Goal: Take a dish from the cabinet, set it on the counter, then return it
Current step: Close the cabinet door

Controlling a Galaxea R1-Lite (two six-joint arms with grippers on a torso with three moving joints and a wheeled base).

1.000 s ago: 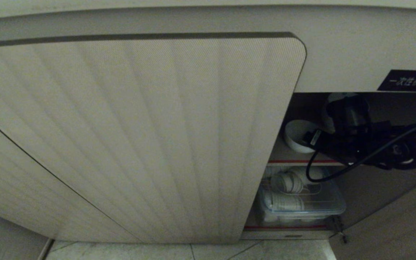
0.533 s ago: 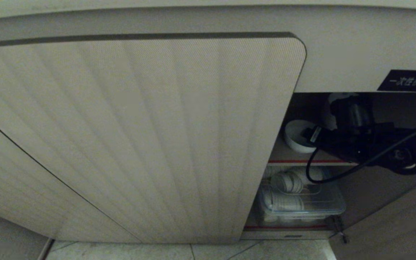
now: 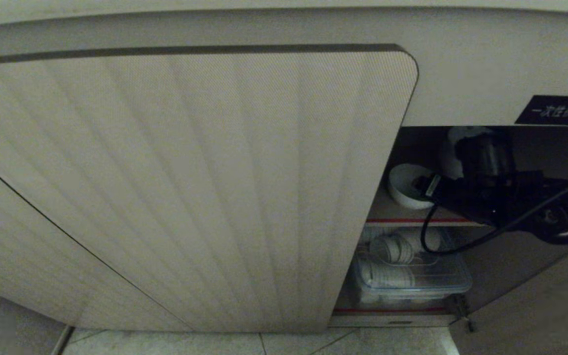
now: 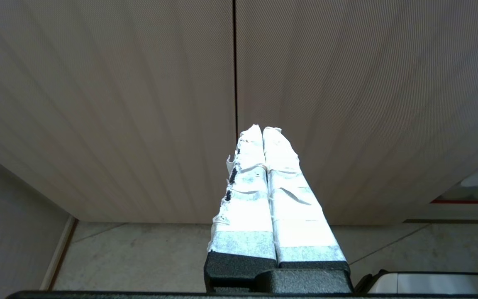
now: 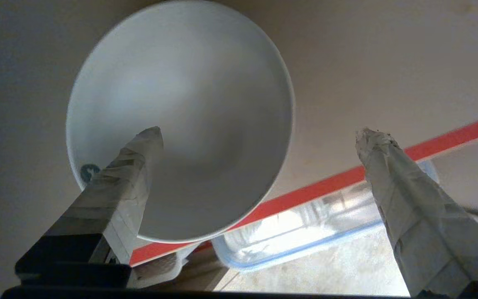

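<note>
A beige ribbed door [image 3: 190, 187] of the cabinet [image 3: 461, 59] fills the left and centre of the head view, swung across with its rounded corner at the upper centre-right. The left gripper [image 4: 262, 129] shows only in its own wrist view, parked in front of the ribbed doors with its taped fingers [image 4: 249, 195] pressed together, clenched on nothing. Right of the door edge, the open cabinet shows a beige shelf with a red edge [image 3: 412, 220] at centre-right of the frame. The dish [image 3: 405, 190], a white bowl, sits on that shelf just beside the door edge. Below it, in the lower compartment, a clear plastic container [image 3: 412, 281] holds more white crockery [image 3: 390, 249]. Further right, the dark right arm [image 3: 511, 197] reaches into the cabinet from the right edge, a black cable [image 3: 429, 236] looping beneath it. In the right wrist view the right gripper [image 5: 259, 133] is spread wide and released, one taped finger [image 5: 127, 174] in front of the bowl's hollow, the other [image 5: 405, 195] well clear of its rim, over the red shelf edge. A black label with white characters [image 3: 557, 109] sits at the upper right.
</note>
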